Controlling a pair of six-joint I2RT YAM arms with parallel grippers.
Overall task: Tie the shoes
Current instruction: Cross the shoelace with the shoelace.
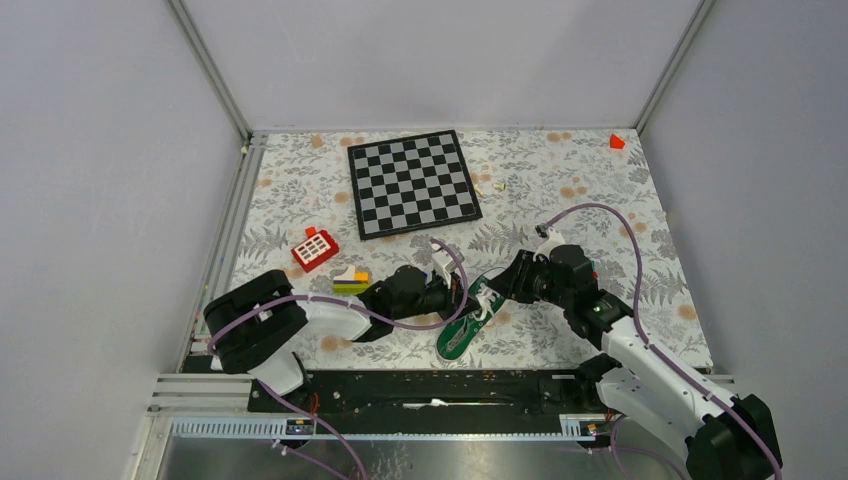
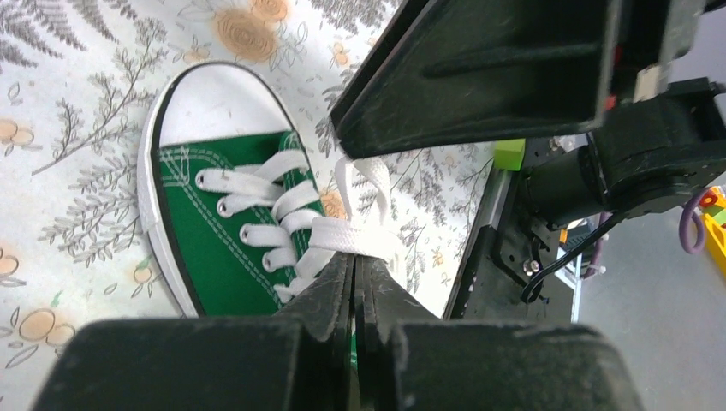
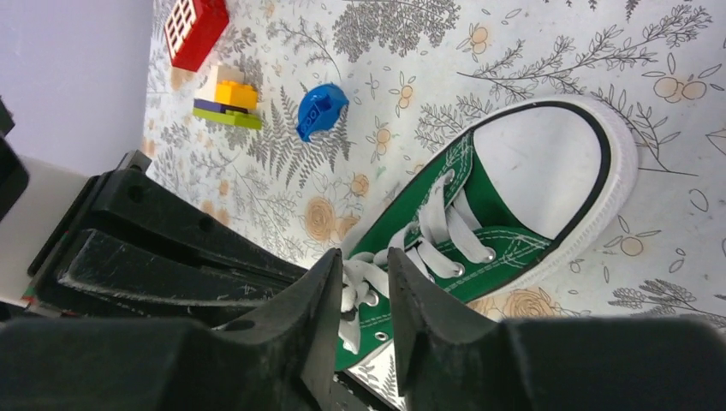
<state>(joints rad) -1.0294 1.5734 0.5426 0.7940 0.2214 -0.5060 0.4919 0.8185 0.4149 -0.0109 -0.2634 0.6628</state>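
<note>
Floral-printed worktop [image 1: 600,200], carrying one small green canvas low-top sneaker [image 1: 460,338] near the front edge, directly beneath both hands; left hand [image 2: 354,261], fingers pressed together, pinching a white lace [image 2: 342,193]; right hand [image 3: 364,257], fingers narrowly parted, straddling the lacing.

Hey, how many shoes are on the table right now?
1: a green sneaker lies at the near middle of the table. No second shoe shows in any view, and none seems hidden.

Right jaws slightly parted over white laces [image 3: 438,221] of the green sneaker [image 3: 507,247] — toe up-right.
</note>
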